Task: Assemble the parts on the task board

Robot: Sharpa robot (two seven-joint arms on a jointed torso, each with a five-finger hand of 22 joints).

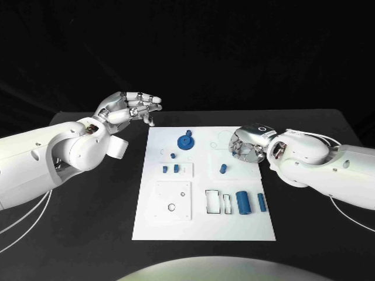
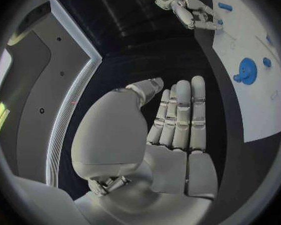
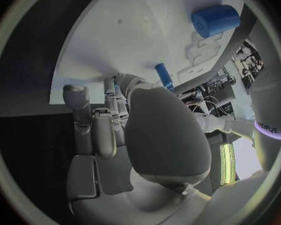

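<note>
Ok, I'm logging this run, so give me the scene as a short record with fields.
left hand: raised off the board's far left corner, holds nothing, fingers partly curled and close together
right hand: low over the task board's right edge, hold unclear
blue gear: on the board's far middle
large blue cylinder: lying on the near right part
small blue peg: near the right hand

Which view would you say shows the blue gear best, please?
The left wrist view: the blue gear shows large there, its toothed rim clear on the board. The head view shows it smaller, near the left hand's fingertips. In the right wrist view I cannot pick it out.
</note>
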